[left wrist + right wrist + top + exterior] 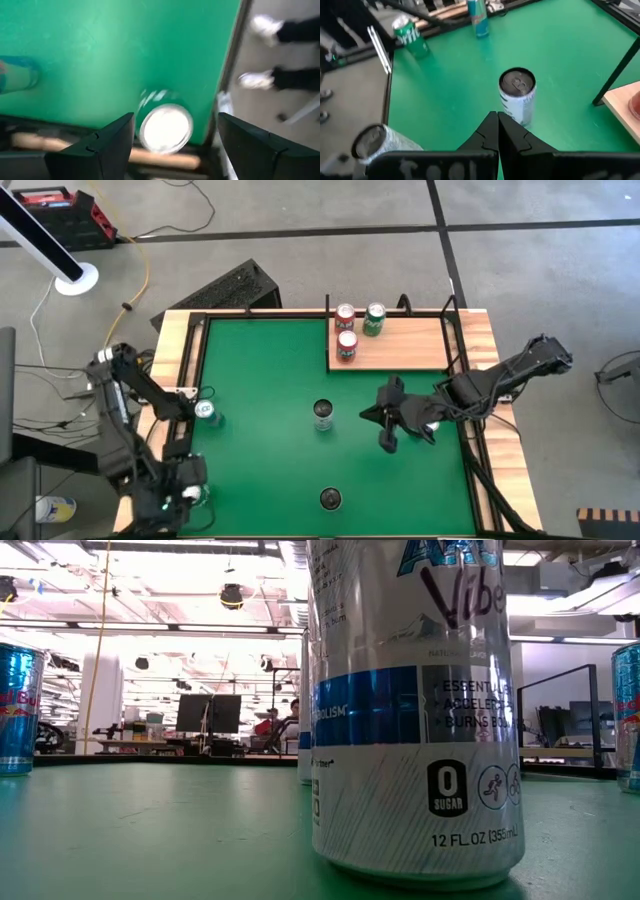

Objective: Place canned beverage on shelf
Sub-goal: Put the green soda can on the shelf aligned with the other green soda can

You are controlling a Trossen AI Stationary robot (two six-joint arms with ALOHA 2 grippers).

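The shelf [400, 345] is a pale-wood panel at the table's far right; two red cans [346, 330] and a green can [374, 319] stand upright on it. A green can [165, 125] stands at the near left corner [196, 493]. My left gripper [175, 120] hangs open above it, pointing steeply down, one finger on each side and clear of it. A silver can [322, 414] stands mid-table. My right gripper [368, 416] hovers shut just to its right, pointing at it [517, 97].
A blue can [207, 413] stands at the left and another silver can [330, 499] at the near edge, close in front of the low camera [415, 710]. The shelf's black posts [615, 75] rise near my right gripper. A person's legs [280, 55] stand beside the table.
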